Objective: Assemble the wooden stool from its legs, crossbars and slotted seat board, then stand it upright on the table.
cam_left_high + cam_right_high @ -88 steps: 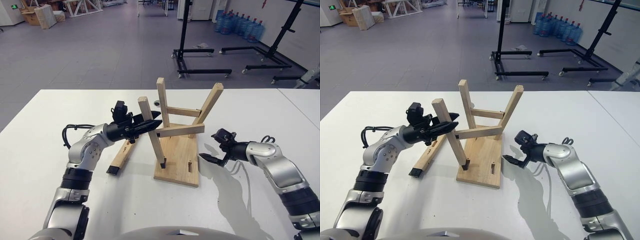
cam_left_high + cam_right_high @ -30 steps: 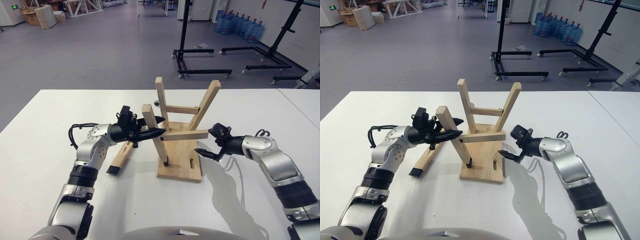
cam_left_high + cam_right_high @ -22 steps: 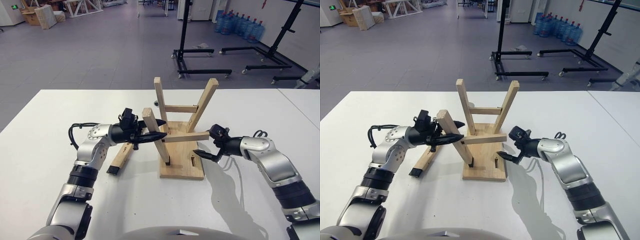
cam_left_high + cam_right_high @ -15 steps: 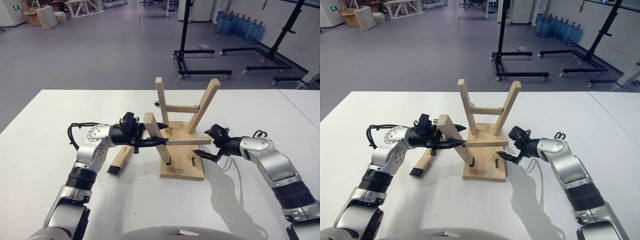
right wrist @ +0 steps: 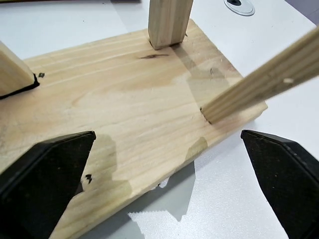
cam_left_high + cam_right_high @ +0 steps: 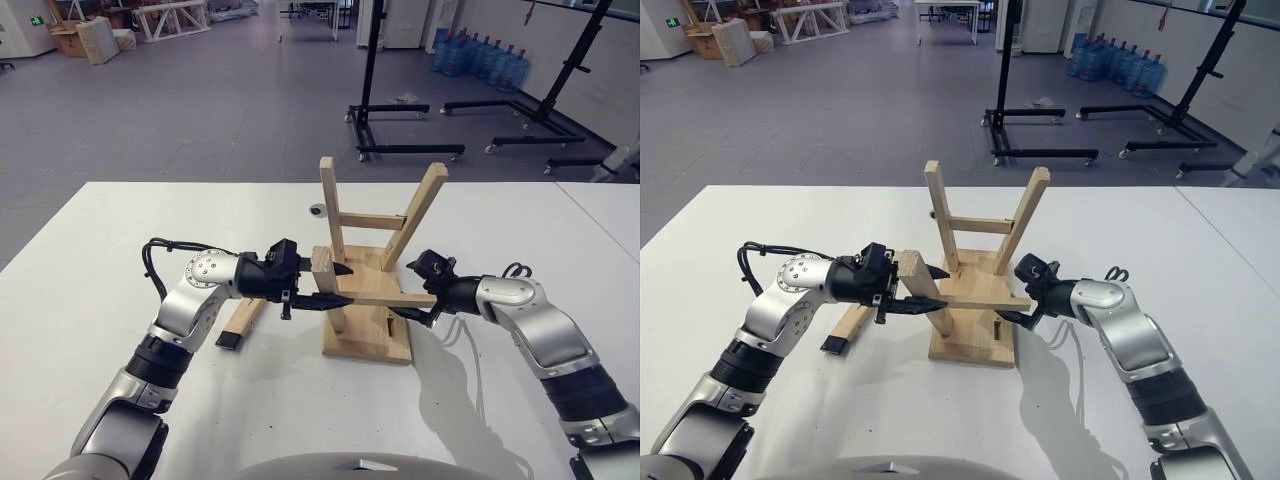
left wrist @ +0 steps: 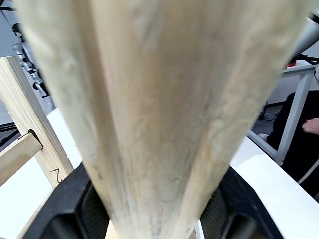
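Grey workshop floor behind, with black wheeled stands (image 6: pixel 405 140) and blue water bottles (image 6: pixel 478 48). White table (image 6: pixel 90 260): seat board (image 6: pixel 365 340) lying flat at centre, two legs (image 6: pixel 331 205) standing up from its far end, joined by an upper crossbar (image 6: pixel 368 221). Left gripper (image 6: pixel 338 284) clamped on a third leg (image 6: pixel 321 262), tilted, foot at the board. Lower crossbar (image 6: pixel 385 299) runs level from that leg toward the right gripper (image 5: pixel 167 144), fingers spread wide at the board's right edge, gripping nothing. Fourth leg (image 6: pixel 240 320) lies loose on the table, left of the board.
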